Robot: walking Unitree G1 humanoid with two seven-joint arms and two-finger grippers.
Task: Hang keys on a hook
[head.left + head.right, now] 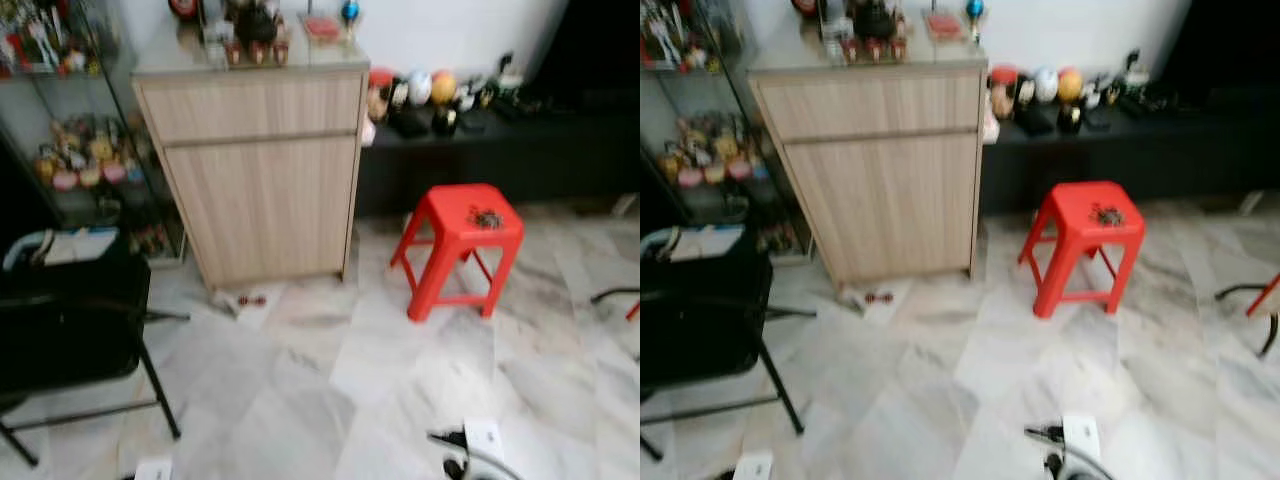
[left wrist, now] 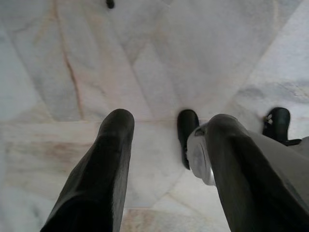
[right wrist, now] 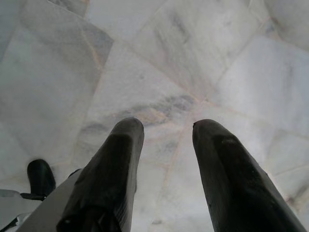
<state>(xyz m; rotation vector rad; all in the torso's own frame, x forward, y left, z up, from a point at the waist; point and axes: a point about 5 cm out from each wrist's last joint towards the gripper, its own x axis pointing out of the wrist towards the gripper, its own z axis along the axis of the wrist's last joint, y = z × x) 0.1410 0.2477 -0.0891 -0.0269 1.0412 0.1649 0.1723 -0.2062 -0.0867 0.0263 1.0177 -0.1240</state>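
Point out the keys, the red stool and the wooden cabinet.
keys [image 1: 487,218], left eye view, middle of the dark bunch on the seat.
red stool [image 1: 446,262], left eye view, front left leg.
wooden cabinet [image 1: 262,205], left eye view, door panel.

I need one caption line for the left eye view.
Dark bunch of keys lying on a red plastic stool beside a light wooden cabinet on a marble floor.

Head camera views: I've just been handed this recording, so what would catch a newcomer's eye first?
The bright red plastic stool on the pale marble floor, right of centre, with a small dark bunch, probably the keys, on its seat. To its left stands a light wooden cabinet topped with trinkets. In the wrist views both grippers, left gripper and right gripper, hang open above the floor.
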